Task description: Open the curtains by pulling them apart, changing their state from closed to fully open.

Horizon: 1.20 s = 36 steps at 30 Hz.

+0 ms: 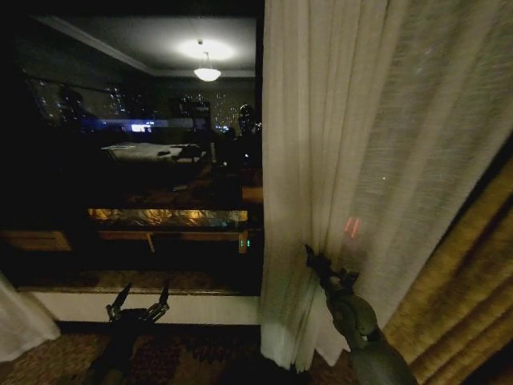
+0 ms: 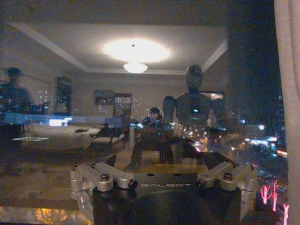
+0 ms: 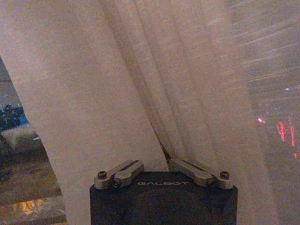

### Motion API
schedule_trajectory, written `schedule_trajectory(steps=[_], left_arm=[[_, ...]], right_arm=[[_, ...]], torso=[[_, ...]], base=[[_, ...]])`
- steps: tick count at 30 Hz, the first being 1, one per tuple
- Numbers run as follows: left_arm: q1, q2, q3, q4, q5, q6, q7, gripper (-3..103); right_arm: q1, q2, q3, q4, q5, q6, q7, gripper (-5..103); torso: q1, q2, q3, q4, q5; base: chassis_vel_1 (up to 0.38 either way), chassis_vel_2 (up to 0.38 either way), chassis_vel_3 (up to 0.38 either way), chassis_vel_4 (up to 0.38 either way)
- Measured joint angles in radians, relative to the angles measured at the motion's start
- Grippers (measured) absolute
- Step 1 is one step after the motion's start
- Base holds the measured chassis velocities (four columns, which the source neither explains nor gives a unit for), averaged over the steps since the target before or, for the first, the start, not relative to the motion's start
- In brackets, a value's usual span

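Observation:
The right curtain (image 1: 361,144) is a sheer cream pleated panel hanging right of the dark window. My right gripper (image 1: 315,261) is shut on a bunched fold near the panel's inner edge, low down. In the right wrist view the fabric (image 3: 140,84) gathers into the closed right gripper (image 3: 166,160). A small part of the left curtain (image 1: 20,325) shows at the lower left corner. Low in front of the sill, my left gripper (image 1: 141,303) is open and holds nothing. In the left wrist view the left gripper (image 2: 164,161) faces the glass, with the curtain's edge (image 2: 288,93) beside it.
The bare window glass (image 1: 136,144) reflects the lit room and the robot. A white sill (image 1: 160,305) runs below it. A thick golden-tan drape (image 1: 465,297) hangs at the far right, behind my right arm. Patterned carpet (image 1: 48,357) covers the floor.

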<state>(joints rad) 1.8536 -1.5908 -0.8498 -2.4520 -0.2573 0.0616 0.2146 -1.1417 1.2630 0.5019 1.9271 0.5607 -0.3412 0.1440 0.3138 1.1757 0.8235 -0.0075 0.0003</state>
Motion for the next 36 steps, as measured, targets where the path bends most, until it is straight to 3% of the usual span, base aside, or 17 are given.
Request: schedule_trajectory(steps=[26,36], left_arm=[[-0.001,0.000,0.002,0.008,0.001,-0.002,0.000,100],[0.001,0.000,0.003,0.011,0.000,-0.004,0.001,100]], right_arm=[[0.003,0.001,-0.003,-0.009,-0.002,0.004,-0.002,0],[-0.003,0.004,0.000,-0.024,-0.046,0.026,-0.018,-2]], torso=[[0.000,0.000,0.000,0.0000,0.0000],[0.000,0.000,0.000,-0.0004,0.0005]], base=[[-0.321,-0.392,0.309,0.397],[-0.205,-0.251,0.216,0.208]])
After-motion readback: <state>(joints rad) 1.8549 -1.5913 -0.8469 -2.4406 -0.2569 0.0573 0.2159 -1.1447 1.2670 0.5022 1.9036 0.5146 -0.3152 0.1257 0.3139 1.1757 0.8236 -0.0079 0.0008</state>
